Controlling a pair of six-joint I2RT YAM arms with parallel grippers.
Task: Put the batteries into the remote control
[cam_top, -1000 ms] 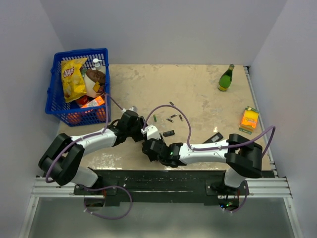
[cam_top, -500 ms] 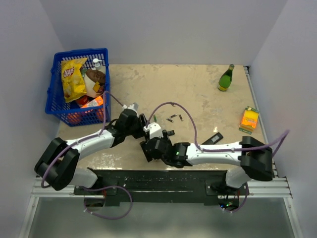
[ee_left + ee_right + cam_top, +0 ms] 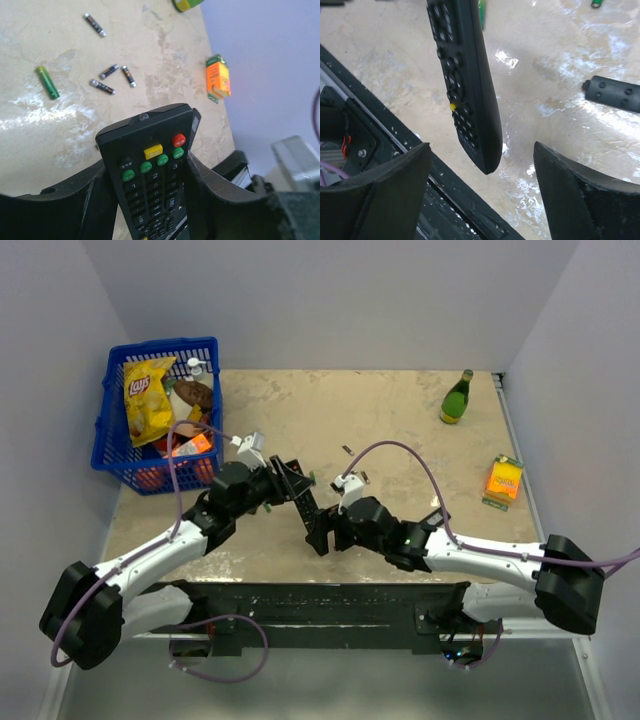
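Note:
My left gripper (image 3: pixel 147 172) is shut on the remote control (image 3: pixel 150 165), a long black bar whose top end carries red, yellow and green buttons. In the overhead view the remote control (image 3: pixel 303 496) slants down toward the table's front, off the surface, with the left gripper (image 3: pixel 288 480) on its upper part. My right gripper (image 3: pixel 482 147) is open. Its fingers (image 3: pixel 395 180) stand wide on either side of the remote control's (image 3: pixel 470 85) lower tip without touching it. Several batteries (image 3: pixel 108 71) lie loose on the table beyond, one of them green (image 3: pixel 47 82).
A blue basket (image 3: pixel 110 440) of groceries stands at the back left. A green bottle (image 3: pixel 457 398) and an orange carton (image 3: pixel 504 480) are at the right. Another black studded object (image 3: pixel 615 94) lies right of the right gripper. The black front rail (image 3: pixel 380 125) runs just below it.
The right gripper has opened wide, so only the left gripper is closed on the remote. The left gripper has risen with the remote, and the right arm has stretched out to the right.

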